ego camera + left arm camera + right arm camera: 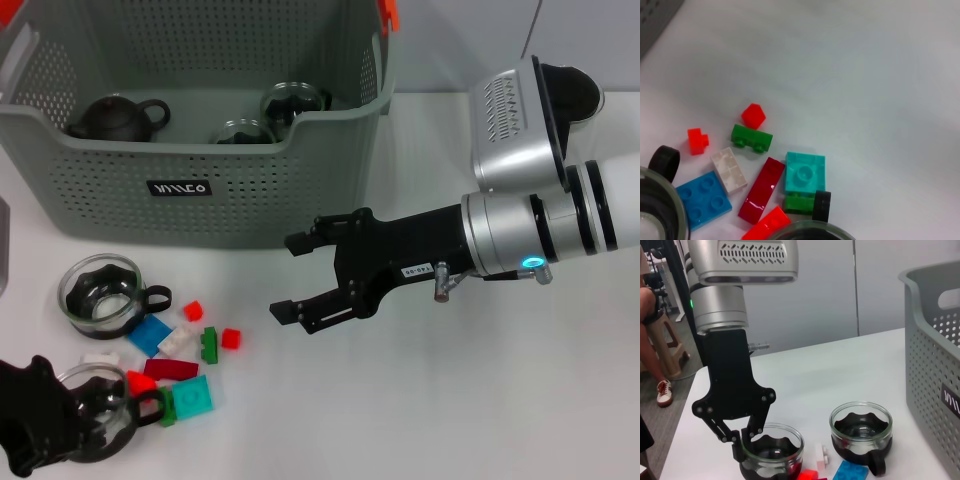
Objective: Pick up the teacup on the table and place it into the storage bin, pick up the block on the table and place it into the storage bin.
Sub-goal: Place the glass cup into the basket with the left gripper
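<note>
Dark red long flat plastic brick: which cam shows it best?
Left wrist view: the dark red long flat plastic brick lies close, whole, no studs visible. Head view shows it small among other bricks. Right wrist view doesn't clearly show it.

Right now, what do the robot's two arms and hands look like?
Both arms are silver cylinders with a vented silver housing, ending in black mechanical hands. The right hand has a small white label and a glowing cyan ring; the left hand shows a green light.

The white table point(450, 400) carries the storage bin point(200, 190), two teacups point(100, 292) and scattered blocks point(180, 368).
</note>
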### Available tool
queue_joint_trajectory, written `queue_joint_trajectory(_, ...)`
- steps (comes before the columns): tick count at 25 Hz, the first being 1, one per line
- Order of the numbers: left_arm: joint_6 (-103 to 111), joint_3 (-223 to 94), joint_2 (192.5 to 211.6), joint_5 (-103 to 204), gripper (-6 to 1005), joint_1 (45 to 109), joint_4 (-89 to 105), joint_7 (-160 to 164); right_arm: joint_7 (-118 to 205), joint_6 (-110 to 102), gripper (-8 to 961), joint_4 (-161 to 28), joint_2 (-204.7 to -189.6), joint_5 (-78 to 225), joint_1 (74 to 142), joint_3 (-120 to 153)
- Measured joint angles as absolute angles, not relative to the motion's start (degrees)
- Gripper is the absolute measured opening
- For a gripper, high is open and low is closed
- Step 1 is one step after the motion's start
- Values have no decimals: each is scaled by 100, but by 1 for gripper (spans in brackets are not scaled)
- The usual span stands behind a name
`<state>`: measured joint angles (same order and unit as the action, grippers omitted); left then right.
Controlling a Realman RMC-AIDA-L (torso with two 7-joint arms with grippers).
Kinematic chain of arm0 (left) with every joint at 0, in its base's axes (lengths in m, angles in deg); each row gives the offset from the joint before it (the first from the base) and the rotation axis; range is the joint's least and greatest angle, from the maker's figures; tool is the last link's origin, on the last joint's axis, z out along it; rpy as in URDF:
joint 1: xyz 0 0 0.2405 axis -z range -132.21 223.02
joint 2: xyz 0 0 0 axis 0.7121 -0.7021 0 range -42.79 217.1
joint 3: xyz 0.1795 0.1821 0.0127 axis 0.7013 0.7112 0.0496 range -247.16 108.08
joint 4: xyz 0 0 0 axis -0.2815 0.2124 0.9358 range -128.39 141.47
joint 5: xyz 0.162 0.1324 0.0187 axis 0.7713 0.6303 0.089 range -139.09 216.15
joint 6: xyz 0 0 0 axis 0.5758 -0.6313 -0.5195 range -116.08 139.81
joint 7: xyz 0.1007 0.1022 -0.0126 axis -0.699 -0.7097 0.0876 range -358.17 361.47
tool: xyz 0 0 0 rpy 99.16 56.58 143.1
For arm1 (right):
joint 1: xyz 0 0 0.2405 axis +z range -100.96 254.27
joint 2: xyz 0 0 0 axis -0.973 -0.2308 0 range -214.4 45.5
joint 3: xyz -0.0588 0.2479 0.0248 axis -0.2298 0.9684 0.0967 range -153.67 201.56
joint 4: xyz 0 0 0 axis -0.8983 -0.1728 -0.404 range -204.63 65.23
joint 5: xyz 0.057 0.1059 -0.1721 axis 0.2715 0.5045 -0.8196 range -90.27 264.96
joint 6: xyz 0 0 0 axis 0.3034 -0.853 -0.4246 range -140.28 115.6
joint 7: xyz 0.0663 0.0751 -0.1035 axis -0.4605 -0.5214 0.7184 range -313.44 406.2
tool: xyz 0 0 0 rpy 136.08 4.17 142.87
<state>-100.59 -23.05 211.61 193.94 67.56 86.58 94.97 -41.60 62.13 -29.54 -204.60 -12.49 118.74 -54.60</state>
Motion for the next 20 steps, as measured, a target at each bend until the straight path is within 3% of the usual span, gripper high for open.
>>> queue_joint_trajectory(20, -9850, -2297, 21132, 19631, 55, 6648, 8878, 9508, -4160, 6228, 914, -2901, -20459, -1250, 11878, -5381)
